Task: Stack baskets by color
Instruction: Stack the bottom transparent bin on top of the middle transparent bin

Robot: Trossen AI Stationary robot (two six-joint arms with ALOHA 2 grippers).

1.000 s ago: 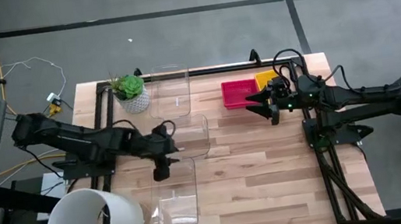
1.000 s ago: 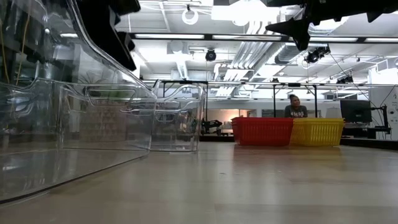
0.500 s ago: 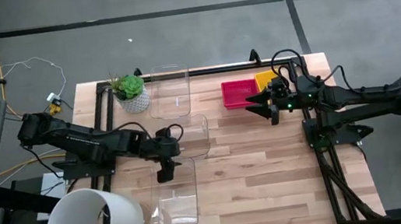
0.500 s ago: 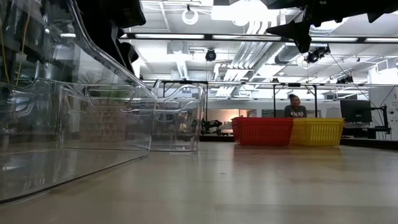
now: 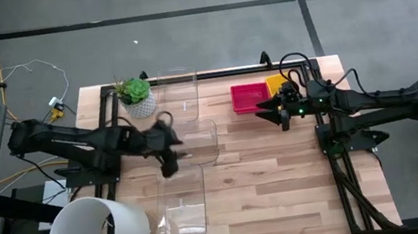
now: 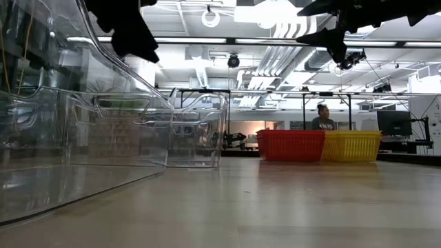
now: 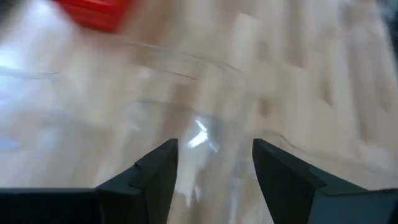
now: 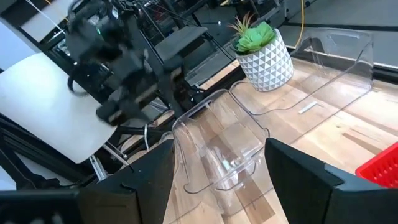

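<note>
A red basket (image 5: 249, 96) and a yellow basket (image 5: 276, 84) stand side by side on their bottoms at the table's far right; the low view shows the red basket (image 6: 291, 146) and the yellow basket (image 6: 351, 146) touching. My right gripper (image 5: 272, 110) hangs open just in front of them, above the table, with nothing between its fingers (image 8: 146, 171). My left gripper (image 5: 165, 145) is open over the middle clear bin (image 5: 202, 140), well left of the baskets. In its wrist view the left gripper (image 7: 214, 168) holds nothing, and the red basket (image 7: 93, 12) shows far off.
Three clear plastic bins stand at the table's left and middle: a far one (image 5: 178, 97), the middle one, a near one (image 5: 182, 204). A potted plant (image 5: 136, 95) stands at the far left, a big white cylinder (image 5: 98, 233) at the near left corner. A person (image 6: 322, 118) sits beyond the table.
My left gripper has risen and gone toward the table's far edge, from over the near clear bin to over the middle one, rolling a little as it went. The baskets and bins have stayed in place.
</note>
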